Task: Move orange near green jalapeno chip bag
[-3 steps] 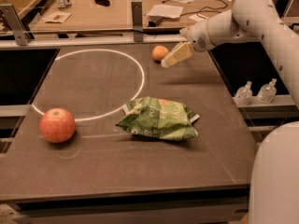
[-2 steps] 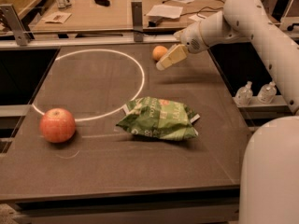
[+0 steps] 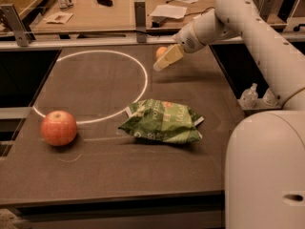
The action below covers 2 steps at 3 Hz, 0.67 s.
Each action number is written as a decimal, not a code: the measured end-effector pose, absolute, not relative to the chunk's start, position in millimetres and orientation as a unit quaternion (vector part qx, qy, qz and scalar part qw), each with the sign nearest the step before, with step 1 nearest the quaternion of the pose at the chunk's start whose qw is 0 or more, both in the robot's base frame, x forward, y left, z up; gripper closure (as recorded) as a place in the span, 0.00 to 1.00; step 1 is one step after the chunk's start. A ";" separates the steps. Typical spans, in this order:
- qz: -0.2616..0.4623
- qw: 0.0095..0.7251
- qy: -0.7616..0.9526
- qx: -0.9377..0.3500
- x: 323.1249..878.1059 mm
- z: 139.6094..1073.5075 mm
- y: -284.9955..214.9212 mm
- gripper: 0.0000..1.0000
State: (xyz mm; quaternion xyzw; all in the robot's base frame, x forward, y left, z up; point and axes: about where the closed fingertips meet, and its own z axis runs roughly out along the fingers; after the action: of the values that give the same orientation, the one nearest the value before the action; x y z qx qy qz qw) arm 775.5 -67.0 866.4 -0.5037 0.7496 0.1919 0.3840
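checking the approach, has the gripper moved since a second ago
Yes. The gripper has shifted left toward the orange, which has stayed put, and now overlaps it in this view.

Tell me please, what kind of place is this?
Probably a robotics lab or test room. A dark table carries a marked white circle, a wooden desk behind it holds papers, and the robot's gripper hangs over the table's far side, right by the orange.

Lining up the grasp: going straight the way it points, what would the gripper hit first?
Probably the dark table top, just below the gripper on the table's far side; depth is unclear.
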 end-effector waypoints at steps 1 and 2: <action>0.192 0.369 0.760 -0.500 779.9 861.2 -65.2 0.00; 0.196 0.355 0.766 -0.499 782.8 852.4 -69.0 0.00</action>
State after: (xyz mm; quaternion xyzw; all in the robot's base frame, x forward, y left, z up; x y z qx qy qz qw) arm 782.8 -69.0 852.4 -0.4986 0.7663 0.1955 0.3549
